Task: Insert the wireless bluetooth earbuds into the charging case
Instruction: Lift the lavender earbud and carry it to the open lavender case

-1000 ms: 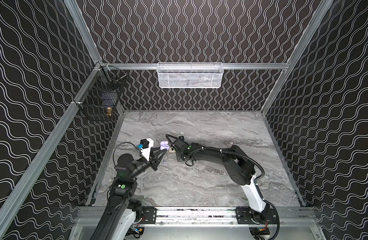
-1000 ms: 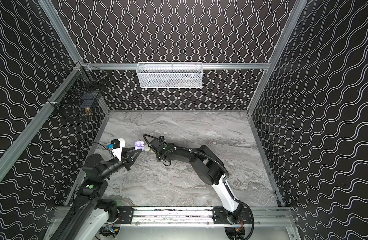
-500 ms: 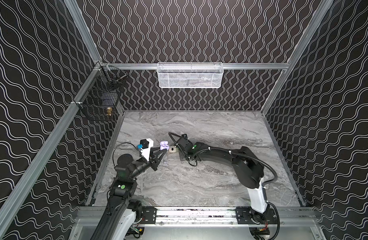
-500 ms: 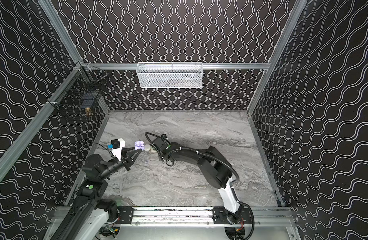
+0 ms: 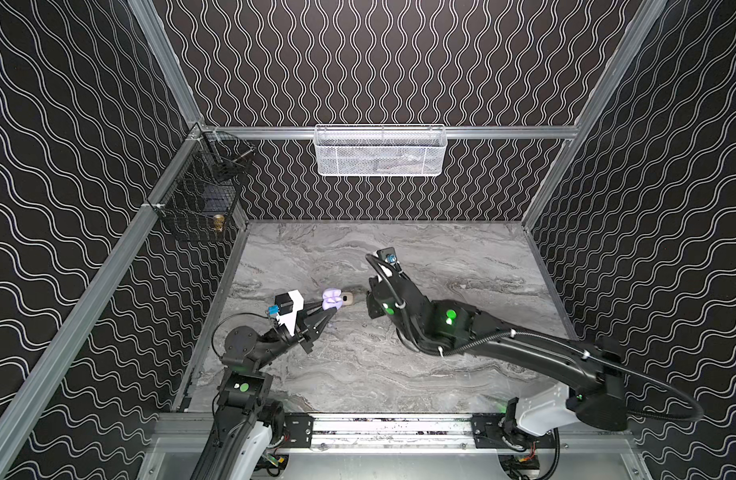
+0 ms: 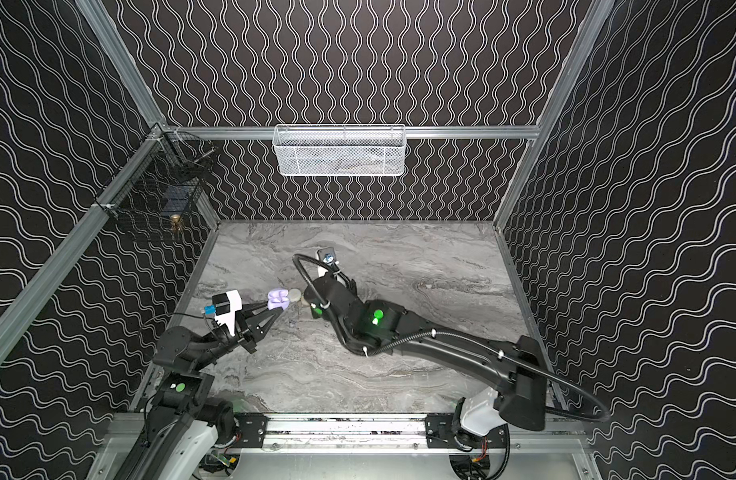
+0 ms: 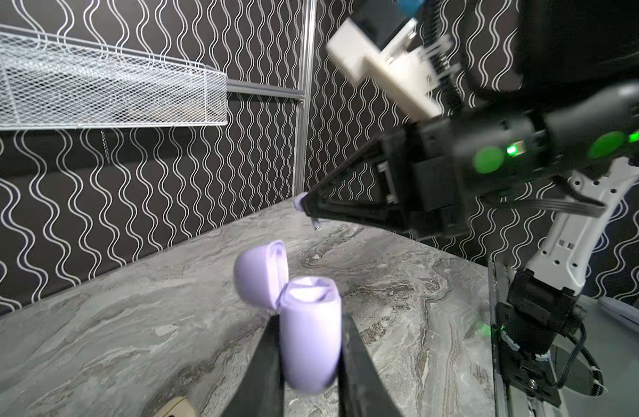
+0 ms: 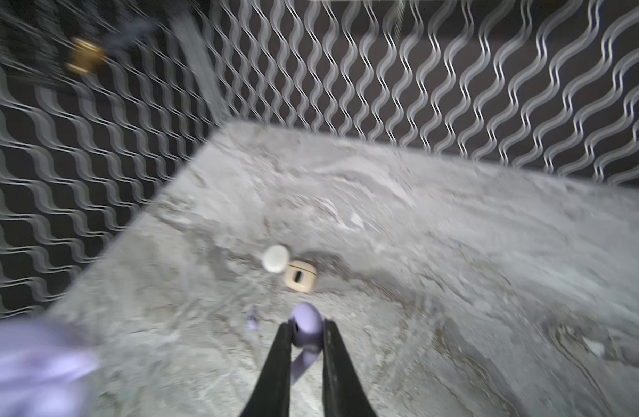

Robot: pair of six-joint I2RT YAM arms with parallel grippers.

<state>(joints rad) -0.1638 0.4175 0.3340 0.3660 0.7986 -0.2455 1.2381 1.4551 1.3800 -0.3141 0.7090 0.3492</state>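
My left gripper (image 7: 309, 319) is shut on the lavender charging case (image 7: 309, 343), which it holds above the table with its lid (image 7: 260, 274) open. In both top views the case (image 5: 332, 298) (image 6: 279, 300) sits at the left fingertips, left of centre. My right gripper (image 8: 306, 335) is shut on a lavender earbud (image 8: 306, 328), whose stem hangs between the fingers. The left wrist view shows that gripper (image 7: 305, 207) above and beyond the case, apart from it. A second small lavender piece (image 8: 252, 323) lies blurred on the table.
A closed cream case (image 8: 300, 276) and a round white piece lie on the marble table (image 5: 441, 257), just right of the lavender case. A white mesh basket (image 5: 380, 151) hangs on the back wall. A black wire basket (image 5: 204, 195) hangs on the left wall.
My right gripper has risen from the table and closed a little further on the earbud. The left arm and the case have shifted a little.
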